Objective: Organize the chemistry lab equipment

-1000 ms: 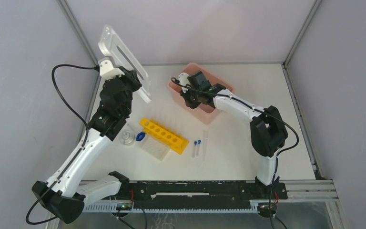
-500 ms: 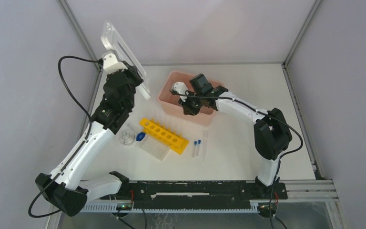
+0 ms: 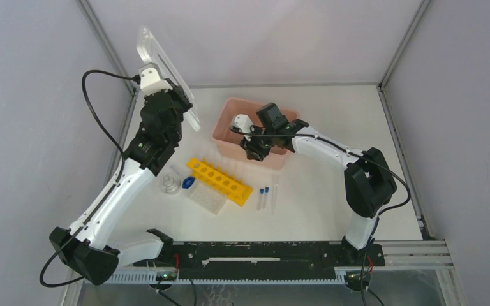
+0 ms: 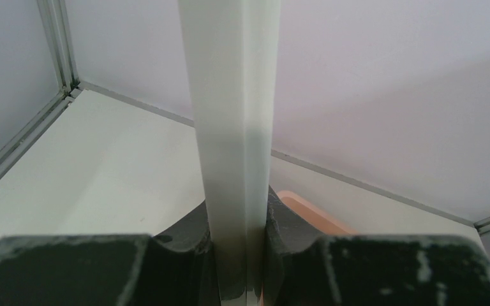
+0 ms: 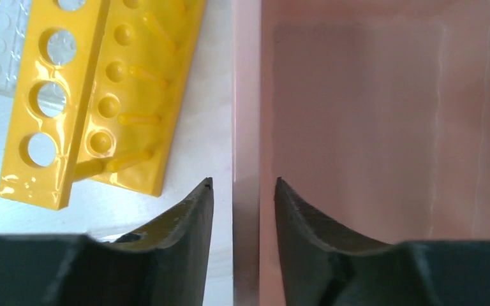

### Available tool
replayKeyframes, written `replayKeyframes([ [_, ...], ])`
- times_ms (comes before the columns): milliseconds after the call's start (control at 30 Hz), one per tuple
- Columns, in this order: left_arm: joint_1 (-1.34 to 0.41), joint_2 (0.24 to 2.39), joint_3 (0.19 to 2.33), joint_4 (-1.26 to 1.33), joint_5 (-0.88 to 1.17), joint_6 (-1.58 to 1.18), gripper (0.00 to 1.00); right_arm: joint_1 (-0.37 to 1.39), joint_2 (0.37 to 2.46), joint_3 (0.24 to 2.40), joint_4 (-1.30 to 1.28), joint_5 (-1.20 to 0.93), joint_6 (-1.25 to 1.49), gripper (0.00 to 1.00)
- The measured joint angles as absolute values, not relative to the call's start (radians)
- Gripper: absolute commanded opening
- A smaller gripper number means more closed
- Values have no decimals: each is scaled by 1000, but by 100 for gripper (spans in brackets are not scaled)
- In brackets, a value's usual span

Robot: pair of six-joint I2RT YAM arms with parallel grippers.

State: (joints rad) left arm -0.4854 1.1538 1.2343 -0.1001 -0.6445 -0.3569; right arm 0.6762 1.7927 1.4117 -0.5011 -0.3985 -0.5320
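My left gripper [image 3: 177, 105] is shut on the white slotted lid [image 3: 163, 70] and holds it upright, high at the back left; the lid's edge fills the jaws in the left wrist view [image 4: 230, 127]. My right gripper [image 3: 253, 148] straddles the near wall of the pink box [image 3: 230, 121], jaws open with a gap on each side of the wall [image 5: 247, 159]. The yellow tube rack [image 3: 219, 180] lies beside the clear well plate [image 3: 205, 197]. Two blue-capped vials [image 3: 263, 194] and a thin clear tube [image 3: 274, 191] lie to the right. Round clear glassware [image 3: 169, 185] sits left of the rack.
The pink box [image 5: 370, 127] is empty inside. The yellow rack [image 5: 70, 95] lies just left of the box's wall in the right wrist view. Grey enclosure walls stand close at the back and on both sides. A black rail [image 3: 261, 252] runs along the near edge.
The right gripper has drawn the pink box left and nearer, towards the rack. The left gripper has lifted the lid a little higher and further back.
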Motion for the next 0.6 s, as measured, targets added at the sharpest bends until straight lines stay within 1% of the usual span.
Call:
replayKeyframes([
  [33,-485,1154,1234,-100,-645,-357,0,676,1792,1407,-497,-398,-529,63],
  [67,-485,1154,1234,-100,-645,-357,0,676,1792,1405,-493,-398,-523,69],
  [100,-485,1154,1235,-100,-645,-357,0,676,1791,1405,-489,-397,-516,71],
  [300,-485,1154,1235,-101,-644,-356,0,675,1765,1403,-456,-371,-477,73],
  [600,-485,1145,1287,-125,-625,-347,0,669,1612,1401,-394,-301,-392,74],
])
